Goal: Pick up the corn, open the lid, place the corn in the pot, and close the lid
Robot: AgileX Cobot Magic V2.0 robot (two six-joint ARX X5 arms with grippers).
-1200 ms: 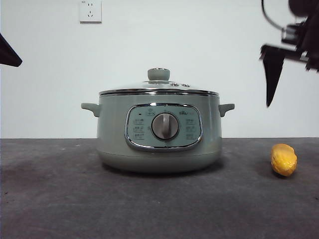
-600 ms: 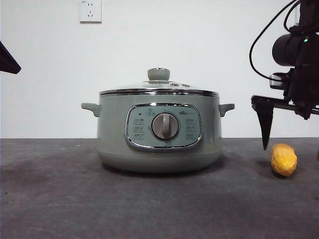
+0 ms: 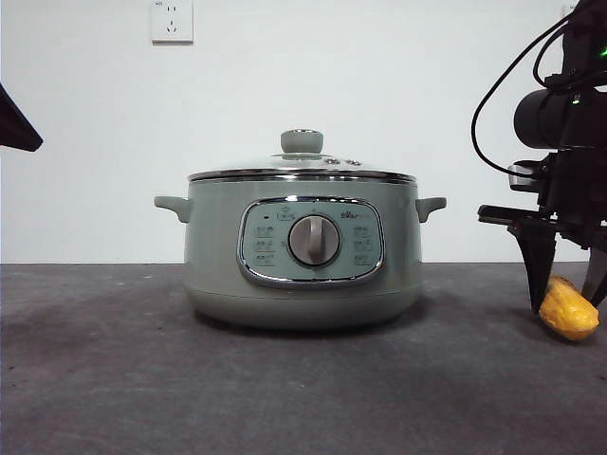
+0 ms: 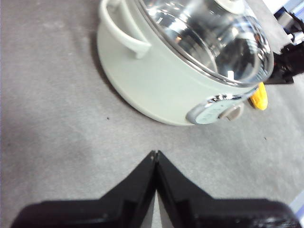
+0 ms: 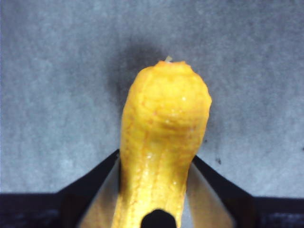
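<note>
Yellow-orange, the corn (image 3: pixel 569 310) is now lying further right on the table (image 3: pixel 114 379) than half a second ago, tipped over and nudged as the right tool (image 3: pixel 567 299) dropped around it. Its jaws are straddling the corn, seemingly touching both flanks, so the pick-up is likely just closing. Left of it, the pot (image 3: pixel 302 248) is still wearing the lid (image 3: pixel 302 163). At the far left, the left tool (image 4: pixel 155 156) is waiting, jaws pressed together. Behind, a white wall is carrying a socket (image 3: pixel 172 21).
</note>
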